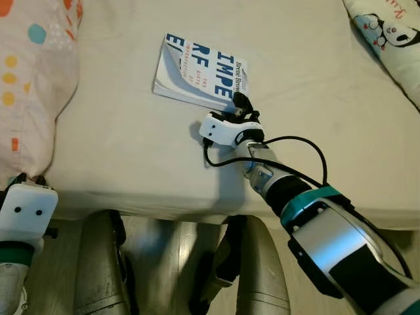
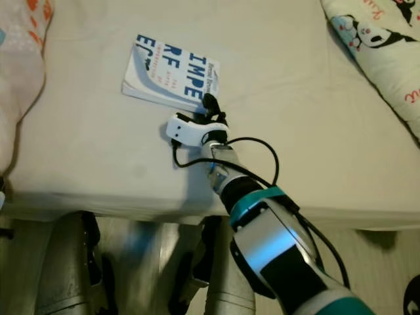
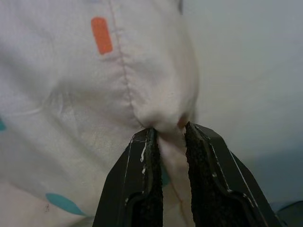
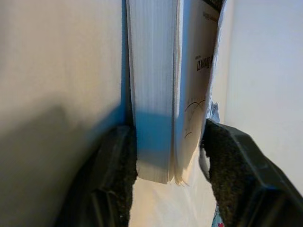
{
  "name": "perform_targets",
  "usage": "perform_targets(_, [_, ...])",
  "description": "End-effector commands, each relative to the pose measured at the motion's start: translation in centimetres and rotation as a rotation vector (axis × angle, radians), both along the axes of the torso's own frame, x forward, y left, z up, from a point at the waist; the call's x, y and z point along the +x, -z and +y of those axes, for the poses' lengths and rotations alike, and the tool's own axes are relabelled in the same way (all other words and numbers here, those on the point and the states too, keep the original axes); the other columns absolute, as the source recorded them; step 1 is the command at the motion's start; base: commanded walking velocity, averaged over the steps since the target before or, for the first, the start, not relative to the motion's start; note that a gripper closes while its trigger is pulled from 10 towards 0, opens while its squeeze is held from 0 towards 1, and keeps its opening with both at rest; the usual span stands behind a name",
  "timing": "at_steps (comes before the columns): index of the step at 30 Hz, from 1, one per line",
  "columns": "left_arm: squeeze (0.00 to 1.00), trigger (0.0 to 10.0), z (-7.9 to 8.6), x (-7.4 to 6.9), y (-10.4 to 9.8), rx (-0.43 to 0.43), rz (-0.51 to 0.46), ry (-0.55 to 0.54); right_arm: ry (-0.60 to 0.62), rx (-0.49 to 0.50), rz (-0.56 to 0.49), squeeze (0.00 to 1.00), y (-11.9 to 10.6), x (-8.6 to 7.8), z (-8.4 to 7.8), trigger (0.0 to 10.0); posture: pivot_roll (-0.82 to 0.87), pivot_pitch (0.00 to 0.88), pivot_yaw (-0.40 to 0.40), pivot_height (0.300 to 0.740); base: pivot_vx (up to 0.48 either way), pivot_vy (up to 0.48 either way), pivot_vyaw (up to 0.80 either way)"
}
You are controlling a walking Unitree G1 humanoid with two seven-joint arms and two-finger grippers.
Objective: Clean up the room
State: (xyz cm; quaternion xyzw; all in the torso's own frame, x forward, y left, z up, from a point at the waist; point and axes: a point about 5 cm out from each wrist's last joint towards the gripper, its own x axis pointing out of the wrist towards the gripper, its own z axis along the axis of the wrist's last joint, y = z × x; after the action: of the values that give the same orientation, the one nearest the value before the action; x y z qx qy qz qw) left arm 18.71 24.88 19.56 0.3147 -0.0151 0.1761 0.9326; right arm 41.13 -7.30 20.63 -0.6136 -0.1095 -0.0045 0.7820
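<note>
Closest in, down below the edge of the bed (image 1: 131, 197), are the robot's own grey legs (image 1: 98, 269) standing on a pale wood floor (image 1: 164, 256). At the lower left the left gripper (image 3: 168, 137) sits right at the bed's edge, its white wrist housing under the hanging corner of a pale pillow (image 1: 33, 85) dotted with orange, yellow and teal shapes. From the wrist camera its two black fingers (image 3: 142, 184) are pinched together on a fold of that pillow, with the cloth bunched up between the tips.

From the lower right the silver right arm (image 1: 341, 243), with a teal band and a looping black cable, reaches up across the cream sheet. Its gripper (image 1: 239, 105) is at the near right corner of a book (image 1: 197, 72), a paperback with a white cover and big blue letters, lying flat on the bed a little left of centre. In the right wrist view the block of pages and the cover stand between the two padded fingers (image 4: 113, 175); one pad is against the page side, the other close beside the cover, so the claw is closed around the book's corner, though I cannot tell how firmly it squeezes.

Further back at the top right lies a white pillow (image 1: 387, 33) printed with pandas, well apart from the book
</note>
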Motion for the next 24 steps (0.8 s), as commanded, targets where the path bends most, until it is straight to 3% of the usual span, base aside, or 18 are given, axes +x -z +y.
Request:
perform_targets(1, [0.0,10.0,0.1,-0.4,0.5,-0.019,0.022,-0.019,0.055,0.001,0.043,0.0,1.0,0.0,-1.5,0.0,0.36,0.484,-0.222,0.479,0.0,0.0,0.0])
perform_targets(6, [0.0,10.0,0.1,-0.1,0.4,-0.026,0.009,-0.03,-0.018,-0.002,0.033,0.0,0.8,-0.2,0.2,0.0,0.36,0.467,-0.229,0.479,0.0,0.0,0.0])
perform_targets(15, [0.0,10.0,0.3,-0.1,0.5,-0.028,0.003,-0.045,-0.064,0.008,0.035,0.0,0.7,-0.4,1.3,0.0,0.36,0.454,-0.23,0.479,0.0,0.0,0.0])
perform_targets(19, [0.0,10.0,0.2,0.7,0.5,-0.027,-0.011,-0.037,-0.143,0.06,-0.01,0.0,0.2,-0.8,3.1,0.0,0.36,0.416,-0.227,0.479,0.0,0.0,0.0])
perform_targets(21, [0.0,10.0,0.0,1.7,0.2,-0.003,-0.025,-0.003,-0.201,0.116,-0.047,0.0,0.5,-1.2,3.6,0.0,0.35,0.376,-0.21,0.479,0.0,0.0,0.0])
perform_targets(24, [0.0,10.0,-0.1,2.3,0.0,0.014,-0.03,0.02,-0.23,0.132,-0.069,0.0,0.9,-1.5,3.4,0.0,0.34,0.354,-0.195,0.479,0.0,0.0,0.0])
